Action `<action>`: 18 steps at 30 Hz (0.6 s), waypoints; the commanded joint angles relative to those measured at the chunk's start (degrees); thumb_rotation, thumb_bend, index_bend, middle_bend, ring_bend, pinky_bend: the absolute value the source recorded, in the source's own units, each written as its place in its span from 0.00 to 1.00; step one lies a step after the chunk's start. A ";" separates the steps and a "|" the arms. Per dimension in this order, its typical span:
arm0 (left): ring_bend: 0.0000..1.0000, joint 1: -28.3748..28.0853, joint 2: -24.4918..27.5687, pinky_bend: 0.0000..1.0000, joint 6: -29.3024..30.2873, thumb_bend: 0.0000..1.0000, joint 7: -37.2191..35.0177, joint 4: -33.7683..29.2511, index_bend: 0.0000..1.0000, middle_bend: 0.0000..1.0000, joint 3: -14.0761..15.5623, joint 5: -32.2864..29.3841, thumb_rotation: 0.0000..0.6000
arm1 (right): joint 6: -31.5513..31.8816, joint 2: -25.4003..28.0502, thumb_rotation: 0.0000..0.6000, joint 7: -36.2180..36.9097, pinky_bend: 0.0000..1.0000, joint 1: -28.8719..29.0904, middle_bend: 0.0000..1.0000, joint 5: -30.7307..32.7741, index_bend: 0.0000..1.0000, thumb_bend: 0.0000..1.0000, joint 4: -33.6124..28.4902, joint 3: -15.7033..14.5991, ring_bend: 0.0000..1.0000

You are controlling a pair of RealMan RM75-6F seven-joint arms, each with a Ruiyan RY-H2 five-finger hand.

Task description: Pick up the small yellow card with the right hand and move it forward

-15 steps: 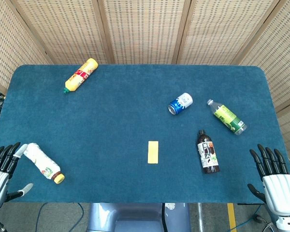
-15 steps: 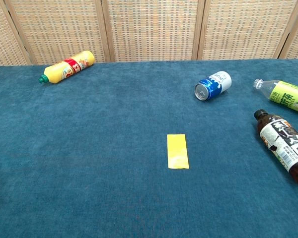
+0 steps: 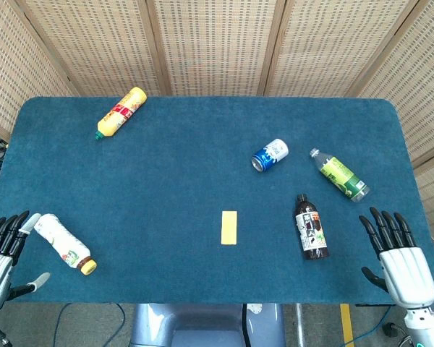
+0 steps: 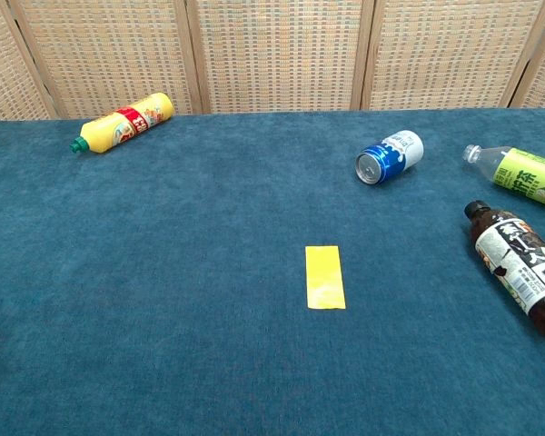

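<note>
The small yellow card (image 3: 229, 227) lies flat on the blue table, near the front middle; the chest view shows the card (image 4: 324, 276) too. My right hand (image 3: 399, 262) hovers at the table's front right corner, fingers spread, holding nothing, well right of the card. My left hand (image 3: 1, 253) sits at the front left edge, fingers apart and empty. Neither hand shows in the chest view.
A dark bottle (image 3: 312, 227) lies between the card and my right hand. A green-labelled clear bottle (image 3: 340, 176) and a blue can (image 3: 270, 155) lie further back right. A yellow bottle (image 3: 121, 112) is at the back left. A white bottle (image 3: 64, 243) lies by my left hand.
My right hand has shifted left and slightly forward over the table's corner. The card and bottles have not moved.
</note>
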 commanded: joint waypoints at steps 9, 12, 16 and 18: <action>0.00 -2.79 -3.07 0.00 -3.83 0.00 3.11 1.07 0.00 0.00 -3.19 -5.01 1.00 | -39.67 -0.07 1.00 1.05 0.00 29.34 0.00 20.64 0.30 0.00 -6.62 10.87 0.00; 0.00 -3.36 -3.50 0.00 -5.00 0.00 3.78 1.24 0.00 0.00 -3.83 -6.97 1.00 | -44.04 -4.89 1.00 -3.83 0.00 34.51 0.00 27.38 0.34 0.00 -4.43 10.88 0.00; 0.00 -4.04 -3.87 0.00 -6.34 0.00 4.43 1.36 0.00 0.00 -4.36 -8.90 1.00 | -45.33 -11.05 1.00 -9.94 0.00 39.93 0.00 35.24 0.37 0.03 -1.77 10.30 0.00; 0.00 -4.25 -3.99 0.00 -6.68 0.00 4.63 1.41 0.00 0.00 -4.47 -9.34 1.00 | -45.01 -12.98 1.00 -11.87 0.00 41.66 0.00 37.81 0.38 0.07 -1.10 10.08 0.00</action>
